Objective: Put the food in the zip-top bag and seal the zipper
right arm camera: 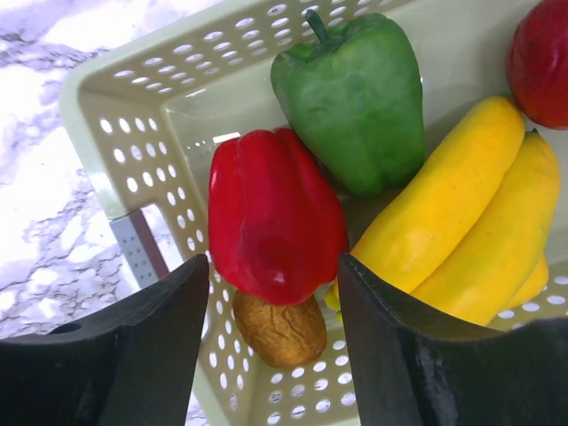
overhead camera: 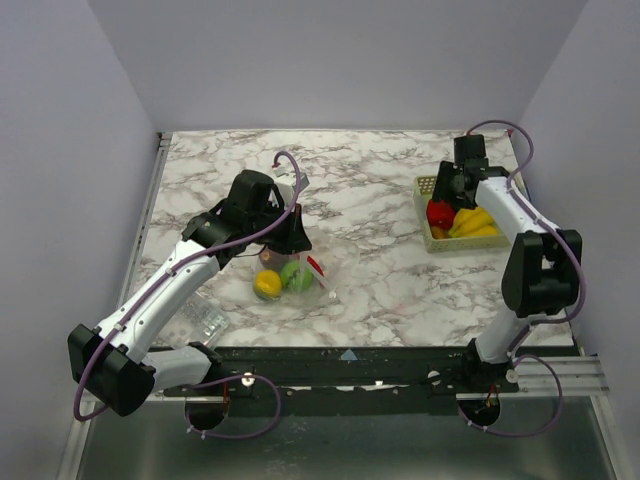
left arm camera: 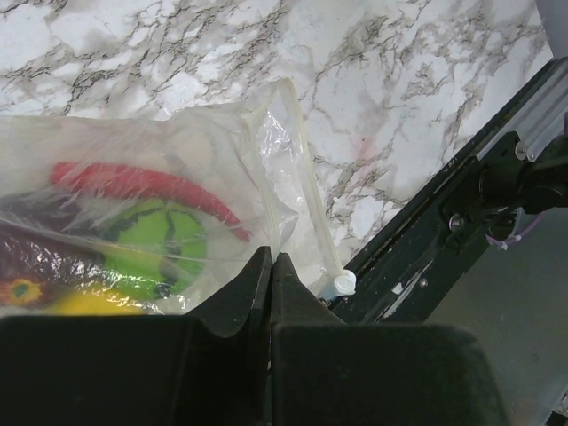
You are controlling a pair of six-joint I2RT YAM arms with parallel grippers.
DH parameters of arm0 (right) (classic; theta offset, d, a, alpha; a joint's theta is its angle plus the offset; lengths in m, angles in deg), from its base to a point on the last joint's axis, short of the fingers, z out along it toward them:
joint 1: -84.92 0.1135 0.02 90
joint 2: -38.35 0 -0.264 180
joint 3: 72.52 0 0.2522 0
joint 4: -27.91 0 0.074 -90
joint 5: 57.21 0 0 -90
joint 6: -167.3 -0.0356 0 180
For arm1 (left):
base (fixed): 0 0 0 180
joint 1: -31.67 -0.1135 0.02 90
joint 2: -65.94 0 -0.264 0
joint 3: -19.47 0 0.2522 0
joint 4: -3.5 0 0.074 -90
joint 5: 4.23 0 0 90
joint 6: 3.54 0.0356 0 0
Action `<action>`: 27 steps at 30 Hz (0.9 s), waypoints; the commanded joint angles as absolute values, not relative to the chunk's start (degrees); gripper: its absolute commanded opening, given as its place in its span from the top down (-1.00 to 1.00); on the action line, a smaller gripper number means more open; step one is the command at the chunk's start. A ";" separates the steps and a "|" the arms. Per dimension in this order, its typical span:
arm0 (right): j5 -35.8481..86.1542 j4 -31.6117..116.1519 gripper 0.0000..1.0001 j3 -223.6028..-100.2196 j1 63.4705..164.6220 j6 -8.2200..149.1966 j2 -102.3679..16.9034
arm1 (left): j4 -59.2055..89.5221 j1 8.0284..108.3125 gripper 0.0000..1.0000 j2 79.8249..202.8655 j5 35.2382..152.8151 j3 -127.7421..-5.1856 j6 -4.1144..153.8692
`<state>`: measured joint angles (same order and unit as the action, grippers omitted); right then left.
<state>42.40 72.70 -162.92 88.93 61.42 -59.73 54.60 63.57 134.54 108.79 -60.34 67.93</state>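
The zip-top bag (overhead camera: 305, 275) lies at the table's middle left and holds a yellow fruit (overhead camera: 267, 284), a green one (overhead camera: 295, 274) and a red chili (overhead camera: 316, 266). My left gripper (overhead camera: 290, 240) is shut on the bag's edge (left arm camera: 271, 262). The zipper (left arm camera: 306, 195) runs beside the fingers, with its white slider (left arm camera: 342, 282) at the near end. My right gripper (right arm camera: 272, 266) is open over the basket (right arm camera: 133, 133), its fingers on either side of a red pepper (right arm camera: 275, 213). A green pepper (right arm camera: 355, 98), bananas (right arm camera: 461, 213), a brown fruit (right arm camera: 280, 330) and a red fruit (right arm camera: 541, 58) lie around it.
The pale green basket (overhead camera: 425, 185) stands at the right, near the wall. A small crinkly clear packet (overhead camera: 205, 320) lies by the left arm near the table's front edge. A black rail (left arm camera: 444, 222) runs along that edge.
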 commanded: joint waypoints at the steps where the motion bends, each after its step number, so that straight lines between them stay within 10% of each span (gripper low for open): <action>1: 41.37 75.73 -0.28 -166.88 88.61 63.69 -64.47 | 53.31 63.65 1.00 134.55 110.89 -59.77 67.99; 27: 44.31 74.68 -0.61 -162.79 87.80 64.26 -72.18 | 53.46 63.67 1.00 134.61 110.73 -59.60 68.26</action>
<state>42.47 72.94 -164.34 88.17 63.46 -71.45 54.54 63.57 134.54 109.43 -60.10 67.91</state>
